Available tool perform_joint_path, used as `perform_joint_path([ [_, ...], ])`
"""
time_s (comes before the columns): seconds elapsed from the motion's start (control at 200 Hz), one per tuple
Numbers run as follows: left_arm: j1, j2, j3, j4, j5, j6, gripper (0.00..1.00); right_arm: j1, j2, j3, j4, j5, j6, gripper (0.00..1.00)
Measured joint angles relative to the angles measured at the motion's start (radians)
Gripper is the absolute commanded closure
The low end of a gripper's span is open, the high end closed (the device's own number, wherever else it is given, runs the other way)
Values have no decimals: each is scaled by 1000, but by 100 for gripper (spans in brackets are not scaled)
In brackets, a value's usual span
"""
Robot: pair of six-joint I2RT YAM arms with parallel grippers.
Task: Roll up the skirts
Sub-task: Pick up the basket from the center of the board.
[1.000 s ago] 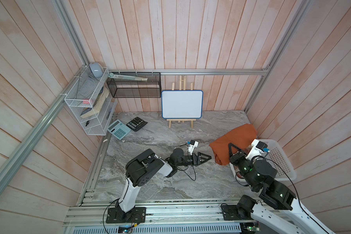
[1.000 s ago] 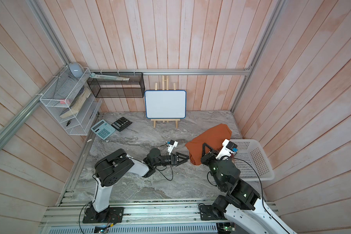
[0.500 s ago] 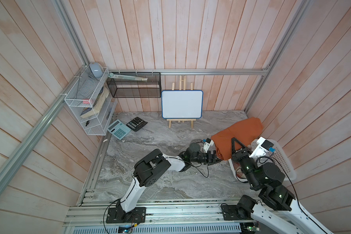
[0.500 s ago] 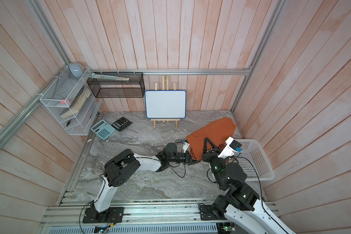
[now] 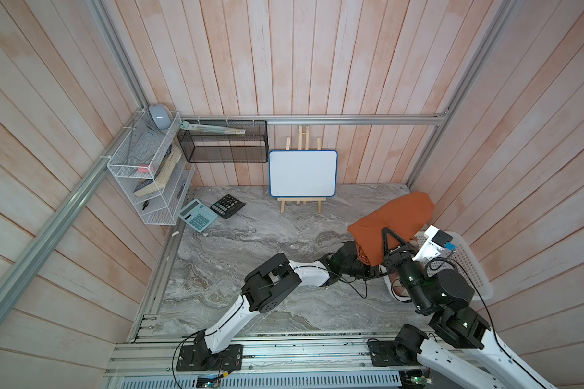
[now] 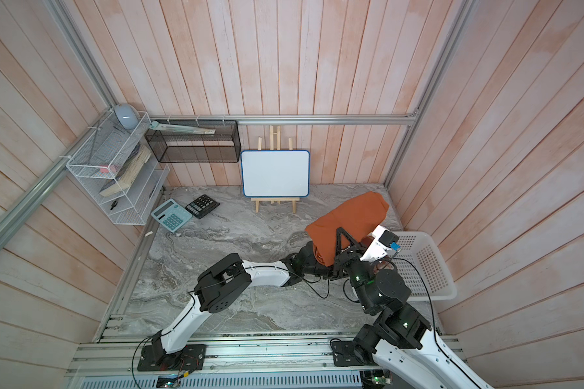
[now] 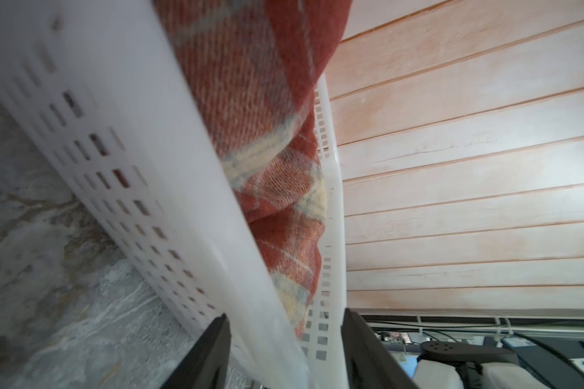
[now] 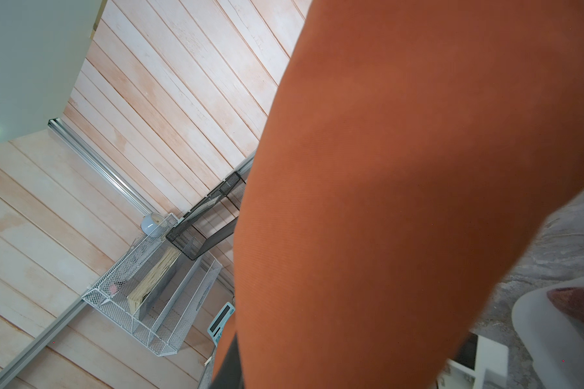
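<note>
The rust-orange skirt [image 5: 395, 219] [image 6: 351, 215] hangs bunched above the marble floor at the right, and my right gripper [image 5: 386, 237] is shut on it. In the right wrist view this skirt [image 8: 402, 168] fills most of the frame and hides the jaws except one dark finger [image 8: 228, 363]. The plaid skirt [image 7: 267, 134] lies crumpled inside the white basket [image 5: 469, 266] [image 7: 132, 134]. My left gripper [image 7: 285, 315] [image 5: 373, 271] straddles the basket's near wall, one finger outside and one inside, still closing.
A whiteboard on an easel [image 5: 303, 173] stands at the back wall. Two calculators [image 5: 198, 215] [image 5: 227, 206] lie at the back left, under a white wire shelf [image 5: 149, 175] and a black mesh bin [image 5: 223, 144]. The basket sits against the right wall.
My left arm has reached right from mid-floor to the basket, and its jaws are closing from wide open around the wall. The right arm has lifted the orange skirt higher.
</note>
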Motion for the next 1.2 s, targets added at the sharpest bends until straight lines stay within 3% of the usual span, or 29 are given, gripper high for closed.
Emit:
perform_joint_path([
  [0.16,7,-19,36,-61,-8,-27,100,0,1,0,-1,-8,1,100],
  [0.47,6,-89,-16,-145,-47,37,100,0,1,0,-7,-24,1,100],
  [0.695,33,-292,-187,-349,-80,93,100,0,10,0,-7,-34,1,100],
  [0.955,167,-568,-437,-518,-92,150,100,0,21,3,-8,-53,5,100],
  [1.2,338,-783,-587,-754,-66,389,100,0,92,24,-69,-116,7,100],
])
